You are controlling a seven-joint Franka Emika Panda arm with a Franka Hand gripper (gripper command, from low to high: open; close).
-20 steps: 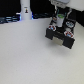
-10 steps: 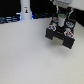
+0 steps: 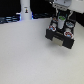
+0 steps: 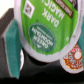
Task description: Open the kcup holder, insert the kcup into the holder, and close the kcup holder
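Note:
The kcup holder [image 3: 50,34] is a black box at the exterior view's upper right, its tray of round slots pulled out toward the front. My gripper [image 3: 61,15] hangs directly over that tray. The kcup [image 4: 45,30] fills the wrist view, showing a shiny green lid with white lettering, and a teal finger [image 4: 10,45] presses against its side. The other finger is mostly hidden. In the exterior view the kcup [image 3: 61,19] is a small green spot just below the gripper, above the slots.
Other pods sit in the tray, one with a reddish-and-white top [image 4: 74,57]. A white bottle-like object [image 3: 25,10] stands at the back left by dark clutter. The holder rests on a white table [image 3: 25,57].

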